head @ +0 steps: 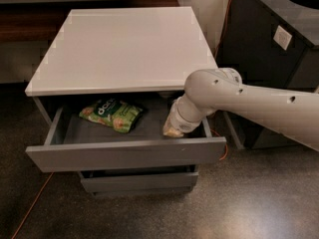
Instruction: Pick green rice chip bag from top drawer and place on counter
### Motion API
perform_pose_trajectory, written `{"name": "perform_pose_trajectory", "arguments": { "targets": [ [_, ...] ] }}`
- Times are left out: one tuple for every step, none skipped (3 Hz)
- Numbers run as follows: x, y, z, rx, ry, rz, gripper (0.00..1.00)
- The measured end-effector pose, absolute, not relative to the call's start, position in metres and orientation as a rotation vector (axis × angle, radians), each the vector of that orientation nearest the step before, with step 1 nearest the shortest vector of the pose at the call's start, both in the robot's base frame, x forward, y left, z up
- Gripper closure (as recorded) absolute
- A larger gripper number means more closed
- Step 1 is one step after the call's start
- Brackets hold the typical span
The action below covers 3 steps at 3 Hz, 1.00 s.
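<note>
The green rice chip bag (pixel 112 115) lies flat in the left half of the open top drawer (pixel 124 155). The white counter (pixel 124 46) above it is bare. My arm (pixel 234 101) reaches in from the right and bends down into the right part of the drawer. The gripper (pixel 172 129) is at the arm's lower end inside the drawer, to the right of the bag and apart from it. The wrist hides most of the gripper.
A second grey drawer (pixel 137 181) sits slightly pulled out below the top one. A dark cabinet (pixel 271 39) stands close on the right. An orange cable (pixel 30 208) runs across the speckled floor at the left.
</note>
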<state>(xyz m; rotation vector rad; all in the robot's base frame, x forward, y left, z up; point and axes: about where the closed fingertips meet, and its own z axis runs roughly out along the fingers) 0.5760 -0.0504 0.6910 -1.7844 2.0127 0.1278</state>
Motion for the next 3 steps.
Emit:
{"name": "perform_pose_trajectory", "arguments": {
  "targets": [
    [0.582,-0.05,0.679,-1.789,2.04,0.113,1.0],
    [0.569,-0.048,0.675,-1.803,2.07,0.13,1.0],
    [0.549,-0.048,0.675,-1.828,2.09,0.153,1.0]
  ]
}}
